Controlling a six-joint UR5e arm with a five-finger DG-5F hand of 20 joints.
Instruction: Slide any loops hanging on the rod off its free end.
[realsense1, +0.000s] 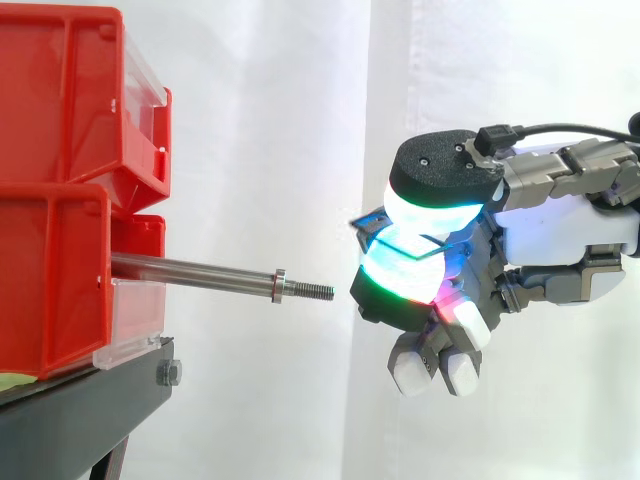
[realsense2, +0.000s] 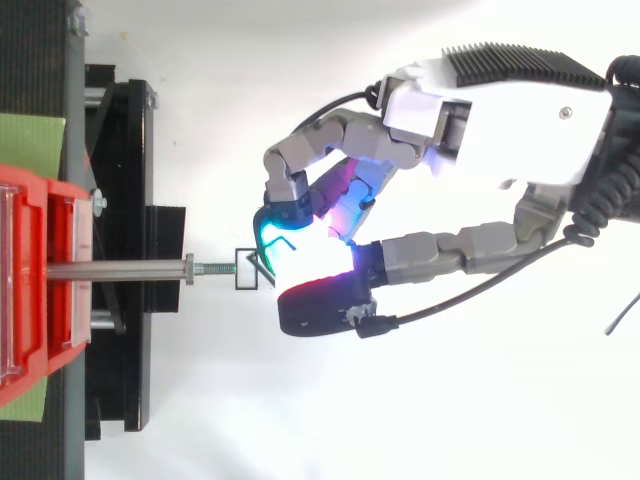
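Top view shows one thin wire loop (realsense2: 252, 268) just past the threaded free end of the single rod (realsense2: 120, 269), seemingly clear of it. The hand (realsense2: 500, 110) has its fingers (realsense1: 410, 275) curled with pads closed together, pinching that loop as far as I can judge, so as to draw it along the rod's line. The rod juts level from the lower of two stacked red bins (realsense1: 60, 100) on one black stand (realsense1: 90, 410), with no other loop on it

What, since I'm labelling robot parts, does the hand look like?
The hand has a white-and-grey body with a black finned block behind it. Its fingers are grey, segmented links, ending in thick black-backed pads glowing white, cyan, green and magenta.
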